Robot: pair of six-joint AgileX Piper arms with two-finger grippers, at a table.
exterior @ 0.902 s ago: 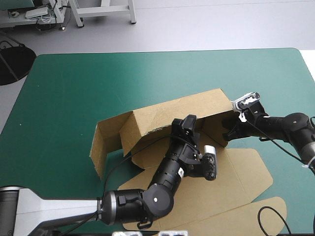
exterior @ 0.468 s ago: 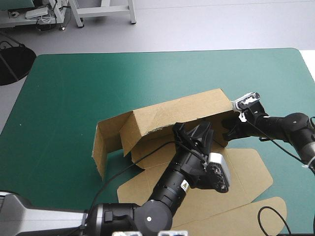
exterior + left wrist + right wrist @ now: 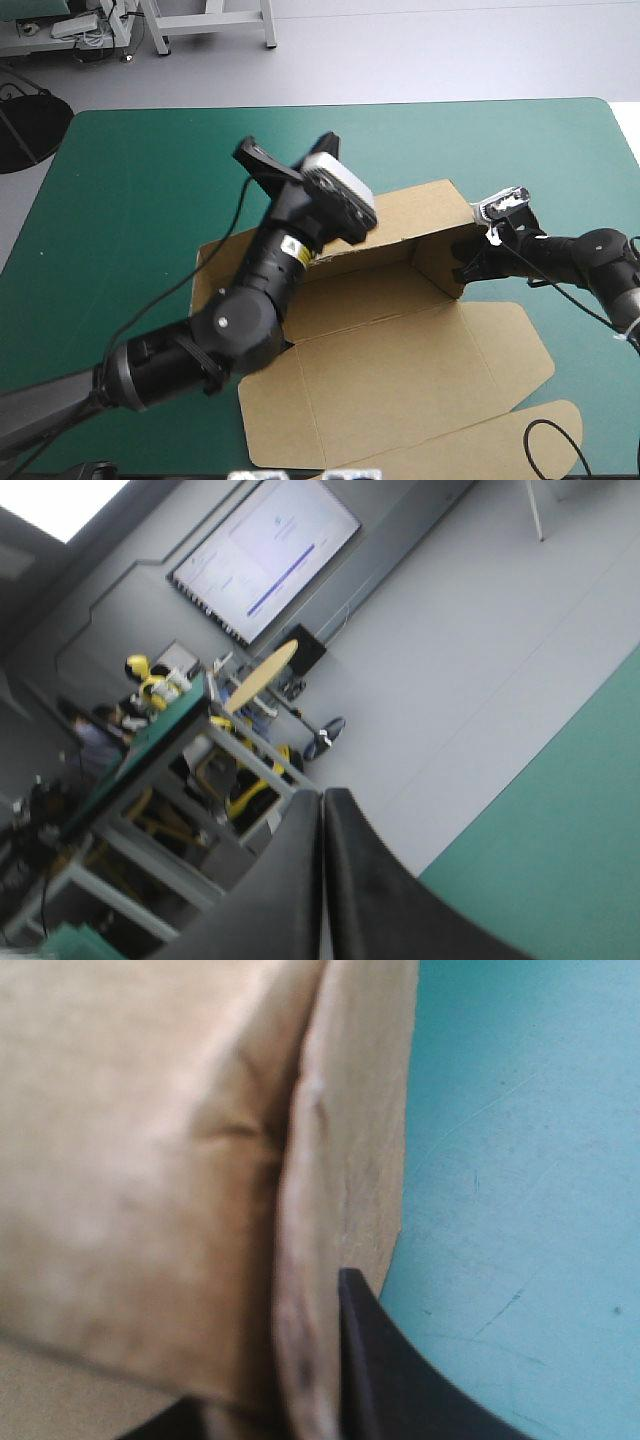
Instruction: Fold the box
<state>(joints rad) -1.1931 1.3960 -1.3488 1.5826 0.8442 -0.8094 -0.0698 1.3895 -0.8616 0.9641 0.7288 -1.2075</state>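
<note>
My high camera looks down from above and behind onto the whole teal-green table [image 3: 130, 200]. The left wrist camera, held high, faces level out past the table's edge and shares only that cover. The right wrist camera sits tight against the box [image 3: 150, 1160] at its right end wall, which the high view also shows.

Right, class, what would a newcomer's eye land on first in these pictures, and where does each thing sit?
The brown box stands in the middle of the table, walls raised, its lid flat toward the near edge. The left arm hangs raised above its back wall, black fingers shut and empty. The right fingers are shut on the box's right-hand wall.
</note>
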